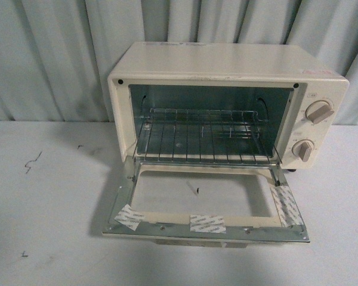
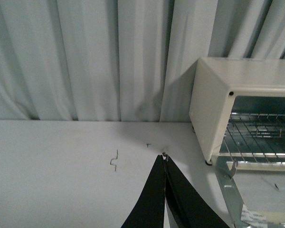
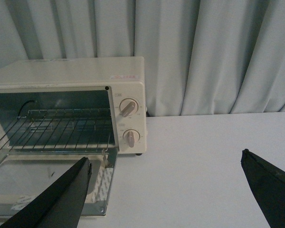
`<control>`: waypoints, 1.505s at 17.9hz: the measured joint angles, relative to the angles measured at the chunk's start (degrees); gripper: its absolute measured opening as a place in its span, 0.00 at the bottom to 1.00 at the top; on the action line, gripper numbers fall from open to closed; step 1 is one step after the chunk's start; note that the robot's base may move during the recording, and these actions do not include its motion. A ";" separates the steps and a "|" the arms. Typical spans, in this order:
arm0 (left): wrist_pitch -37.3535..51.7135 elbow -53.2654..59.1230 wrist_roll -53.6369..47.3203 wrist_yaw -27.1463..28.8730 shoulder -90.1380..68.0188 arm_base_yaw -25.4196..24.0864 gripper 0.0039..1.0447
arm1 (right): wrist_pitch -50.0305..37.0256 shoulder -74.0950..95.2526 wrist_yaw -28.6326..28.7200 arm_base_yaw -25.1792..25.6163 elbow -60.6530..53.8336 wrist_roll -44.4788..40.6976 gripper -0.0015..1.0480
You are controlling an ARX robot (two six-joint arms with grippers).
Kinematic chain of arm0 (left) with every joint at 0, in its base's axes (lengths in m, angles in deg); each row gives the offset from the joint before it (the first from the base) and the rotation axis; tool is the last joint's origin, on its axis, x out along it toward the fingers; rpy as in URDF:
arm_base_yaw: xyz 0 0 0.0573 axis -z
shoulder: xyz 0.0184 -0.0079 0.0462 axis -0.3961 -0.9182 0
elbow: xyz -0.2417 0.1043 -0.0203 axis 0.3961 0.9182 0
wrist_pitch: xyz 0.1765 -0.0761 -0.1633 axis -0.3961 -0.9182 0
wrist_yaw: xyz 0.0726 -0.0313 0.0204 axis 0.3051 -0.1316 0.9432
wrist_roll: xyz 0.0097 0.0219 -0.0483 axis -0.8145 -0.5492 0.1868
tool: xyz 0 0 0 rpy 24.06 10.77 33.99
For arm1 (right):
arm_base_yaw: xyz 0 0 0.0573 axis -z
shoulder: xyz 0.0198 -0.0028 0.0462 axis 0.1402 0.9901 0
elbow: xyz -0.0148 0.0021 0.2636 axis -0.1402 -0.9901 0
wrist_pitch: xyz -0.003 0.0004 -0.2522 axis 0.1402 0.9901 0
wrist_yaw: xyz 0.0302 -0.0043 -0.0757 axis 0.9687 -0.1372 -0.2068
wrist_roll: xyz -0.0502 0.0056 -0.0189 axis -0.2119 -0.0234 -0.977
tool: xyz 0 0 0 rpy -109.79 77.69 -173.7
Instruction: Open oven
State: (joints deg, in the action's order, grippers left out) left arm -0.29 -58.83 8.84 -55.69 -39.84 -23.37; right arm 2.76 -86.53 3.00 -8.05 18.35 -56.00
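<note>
The cream-white oven (image 1: pixel 227 65) stands on the white table, seen too in the left wrist view (image 2: pixel 213 99) and the right wrist view (image 3: pixel 66 71). Its door (image 1: pixel 206 229) lies folded flat toward me, showing the wire rack (image 1: pixel 206 140) inside. Two round knobs (image 1: pixel 319 112) sit on its right panel. Neither arm shows in the front view. My left gripper (image 2: pixel 165 156) is shut on nothing, hovering over the table left of the oven. My right gripper (image 3: pixel 166 159) is open wide and empty, over the table right of the door.
Pale blue-grey curtains (image 1: pixel 59 53) hang close behind the oven. White table (image 1: pixel 42 208) spreads on both sides, with small dark marks (image 1: pixel 31 162) on the left. Tape strips (image 1: pixel 207 223) are stuck to the door's inner frame.
</note>
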 joint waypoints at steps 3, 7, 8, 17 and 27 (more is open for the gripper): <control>-7.56 0.00 0.00 -0.02 8.00 0.00 0.01 | -0.02 0.00 0.02 0.00 0.00 0.00 0.94; -10.93 0.00 0.00 -0.04 11.72 0.00 0.01 | -0.02 0.00 0.02 0.00 0.00 0.00 0.94; -12.02 0.00 0.00 -0.04 13.31 0.00 0.01 | -0.02 0.00 0.02 0.00 0.00 0.00 0.94; -23.04 0.00 0.00 -0.04 24.13 0.00 0.01 | -0.02 0.00 0.02 0.00 0.00 0.00 0.94; -34.60 -0.07 -0.02 -0.07 34.97 0.00 0.18 | -0.04 -0.02 0.02 0.00 0.00 0.00 0.94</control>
State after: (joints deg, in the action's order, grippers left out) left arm -34.89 -58.89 8.81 -55.75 -4.87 -23.37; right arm 2.71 -86.55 3.02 -8.05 18.35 -56.00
